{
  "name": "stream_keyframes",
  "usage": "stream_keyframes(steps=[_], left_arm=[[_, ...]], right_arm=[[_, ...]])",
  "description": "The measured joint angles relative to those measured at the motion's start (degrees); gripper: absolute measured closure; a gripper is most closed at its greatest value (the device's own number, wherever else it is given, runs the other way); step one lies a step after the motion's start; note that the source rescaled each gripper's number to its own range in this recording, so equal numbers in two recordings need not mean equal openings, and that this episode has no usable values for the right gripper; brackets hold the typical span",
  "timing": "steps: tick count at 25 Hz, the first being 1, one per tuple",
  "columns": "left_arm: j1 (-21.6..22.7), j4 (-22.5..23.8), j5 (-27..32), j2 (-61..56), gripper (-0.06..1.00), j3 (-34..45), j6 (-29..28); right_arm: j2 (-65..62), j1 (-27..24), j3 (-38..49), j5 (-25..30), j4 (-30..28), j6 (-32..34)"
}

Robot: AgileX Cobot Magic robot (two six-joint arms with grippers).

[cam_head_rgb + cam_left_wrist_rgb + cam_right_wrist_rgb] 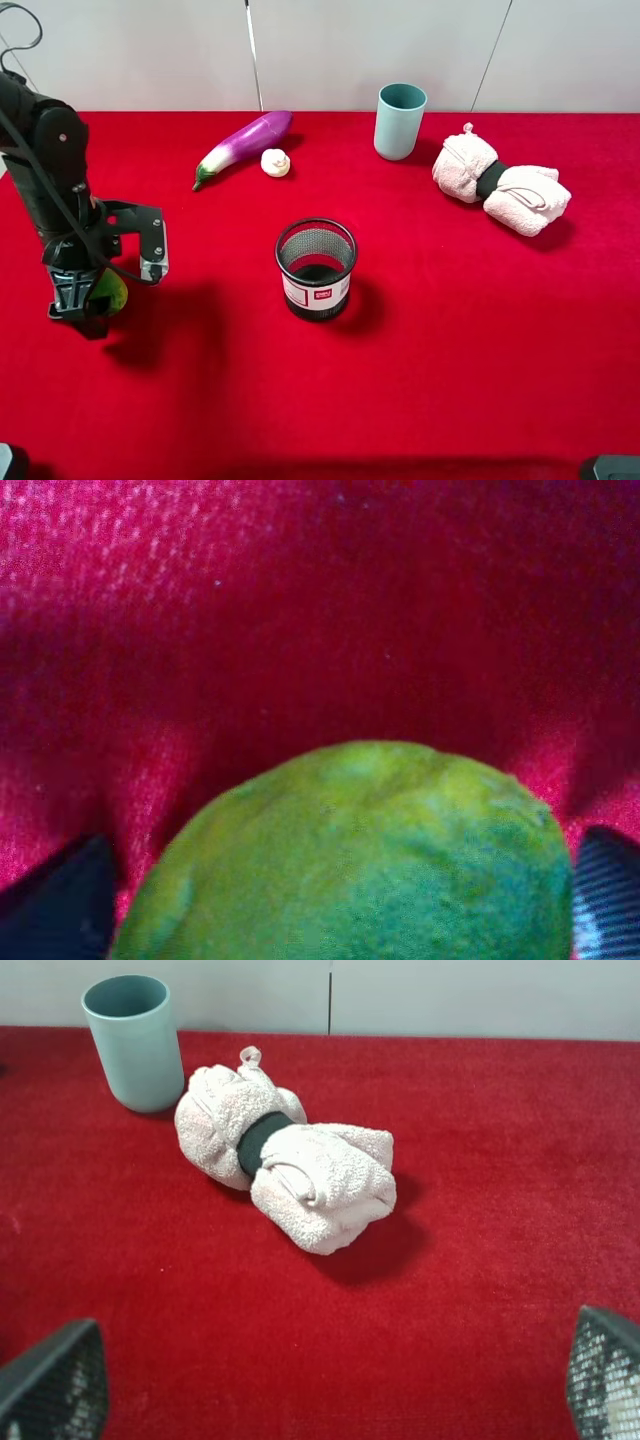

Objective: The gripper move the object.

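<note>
The green lime (pixel 110 292) is at the far left of the red cloth, between the fingers of my left gripper (pixel 88 298). In the left wrist view the bumpy lime (pixel 350 860) fills the space between the two black fingertips (pixel 60 900), which press in from both sides just above the cloth. The left gripper (pixel 340 880) is shut on it. My right gripper (pixel 330 1370) is open and empty, its fingers wide apart over bare cloth in front of the towel roll. In the exterior high view only a dark corner of the right gripper (pixel 610 468) shows.
A black mesh cup (pixel 316 267) stands mid-table. A purple eggplant (pixel 243 147) and white garlic (pixel 275 162) lie at the back. A teal cup (pixel 400 121) and a pink towel roll (pixel 500 184) are at the back right, also in the right wrist view (pixel 285 1165).
</note>
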Motion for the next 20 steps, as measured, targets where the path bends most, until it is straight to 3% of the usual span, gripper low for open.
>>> stream_keyframes(steps=[2,3,20], left_arm=[[0.0,0.1,0.0,0.0,0.80,0.0,0.0],[0.0,0.2,0.0,0.0,0.94,0.0,0.0],[0.0,0.3,0.0,-0.2,0.94,0.0,0.0]], right_arm=[[0.0,0.0,0.0,0.0,0.0,0.0],[0.0,0.0,0.0,0.0,0.0,0.0],[0.0,0.0,0.0,0.0,0.0,0.0]])
